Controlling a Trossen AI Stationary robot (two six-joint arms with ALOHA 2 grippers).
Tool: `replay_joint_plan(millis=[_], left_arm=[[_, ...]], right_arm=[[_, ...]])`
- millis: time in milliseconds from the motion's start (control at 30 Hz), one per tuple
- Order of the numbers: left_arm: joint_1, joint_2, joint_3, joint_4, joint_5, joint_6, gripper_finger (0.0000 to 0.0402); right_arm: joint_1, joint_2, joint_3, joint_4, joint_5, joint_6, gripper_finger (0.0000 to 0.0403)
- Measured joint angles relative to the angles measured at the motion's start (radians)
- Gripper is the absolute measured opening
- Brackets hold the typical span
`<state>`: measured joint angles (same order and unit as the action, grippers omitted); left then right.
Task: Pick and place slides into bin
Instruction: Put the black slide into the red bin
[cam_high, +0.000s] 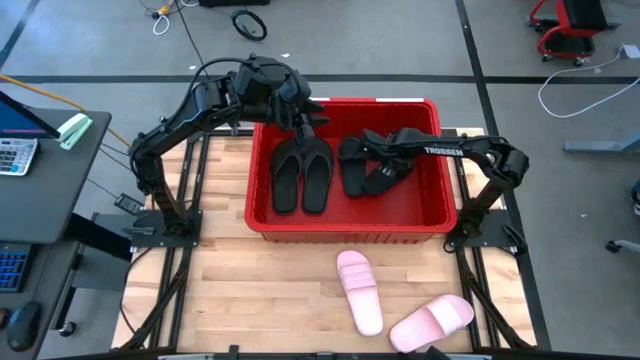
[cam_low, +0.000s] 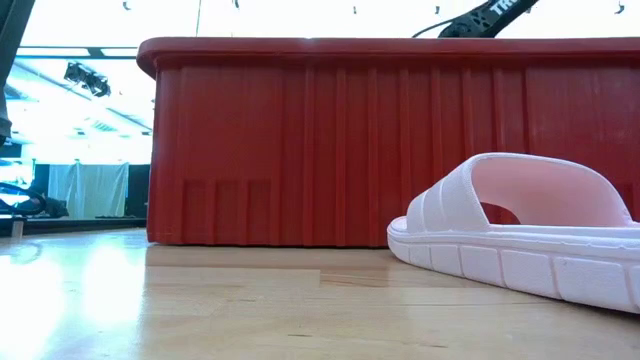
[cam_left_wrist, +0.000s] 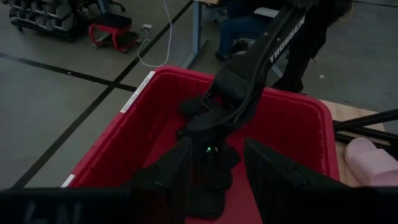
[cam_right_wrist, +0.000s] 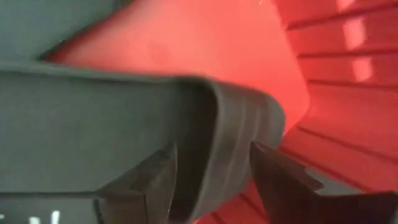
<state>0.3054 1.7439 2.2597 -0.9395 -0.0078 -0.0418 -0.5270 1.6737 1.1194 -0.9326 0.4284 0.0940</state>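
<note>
The red bin (cam_high: 350, 228) stands at the table's middle. Two black flip-flops (cam_high: 300, 180) lie side by side on its floor at the left. Black wide-strap slides (cam_high: 372, 172) lie in its right half. My right gripper (cam_high: 374, 147) reaches into the bin from the right and is open around one black slide's edge. My left gripper (cam_high: 305, 118) hangs open and empty over the bin's far left part, above the flip-flops. Two pale pink slides (cam_high: 360, 290) (cam_high: 432, 320) lie on the table in front of the bin. My right gripper has the black slide's ridged edge (cam_right_wrist: 239, 134) between its two fingers (cam_right_wrist: 152, 180), with a gap beside it. The fingers come from the table's right, slanting down into the bin.
The bin's near wall (cam_low: 300, 140) fills the low view, with one pink slide (cam_low: 520, 230) sole-down before it. Bare wood lies at the table's near left. The right arm (cam_left_wrist: 261, 56) crosses the bin in the left wrist view. A desk (cam_high: 40, 160) stands at the left.
</note>
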Motion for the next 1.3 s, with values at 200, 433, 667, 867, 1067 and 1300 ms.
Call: replay_joint_plan(millis=[200, 433, 667, 867, 1067, 1300], left_arm=[[0.0, 0.0, 0.0, 0.0, 0.0, 0.001, 0.015], [0.0, 0.0, 0.0, 0.0, 0.0, 0.001, 0.015], [0.0, 0.0, 0.0, -0.001, 0.0, 0.001, 0.015], [0.0, 0.0, 0.0, -0.001, 0.0, 0.0, 0.015], [0.0, 0.0, 0.0, -0.001, 0.0, -0.045, 0.015], [-0.002, 0.0, 0.0, -0.001, 0.0, -0.058, 0.015]], right_arm=[[-0.001, 0.0, -0.068, 0.042, 0.132, 0.019, 0.0207], [-0.003, 0.001, -0.091, 0.076, 0.139, 0.01, 0.0164], [-0.003, 0.001, -0.097, 0.101, 0.132, 0.0, 0.0024], [0.02, -0.02, -0.098, 0.129, 0.128, -0.13, 0.0026], [0.07, -0.08, -0.098, 0.26, 0.092, -0.342, 0.0012], [0.059, -0.089, -0.098, 0.343, 0.13, -0.485, 0.001]])
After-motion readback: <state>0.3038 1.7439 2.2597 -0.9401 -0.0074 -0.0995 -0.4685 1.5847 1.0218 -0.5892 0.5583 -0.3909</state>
